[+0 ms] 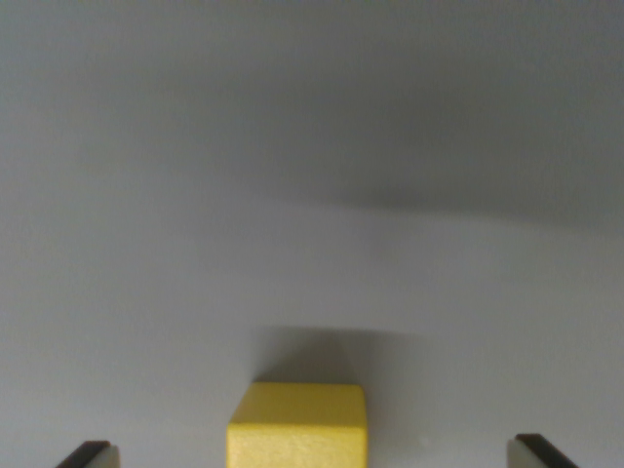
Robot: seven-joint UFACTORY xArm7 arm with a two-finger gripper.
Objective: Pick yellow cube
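A yellow cube [297, 427] rests on a pale grey surface at the bottom middle of the wrist view, its lower part cut off by the frame edge. My gripper [314, 454] is open, and only the two dark fingertips show: one at the bottom left [88, 454] and one at the bottom right [539, 452]. The cube lies between them, nearer the left one, with a wide gap on each side, touching neither fingertip.
The pale grey surface [312, 195] fills the rest of the view. A broad soft shadow crosses its upper part, and a small shadow lies just behind the cube.
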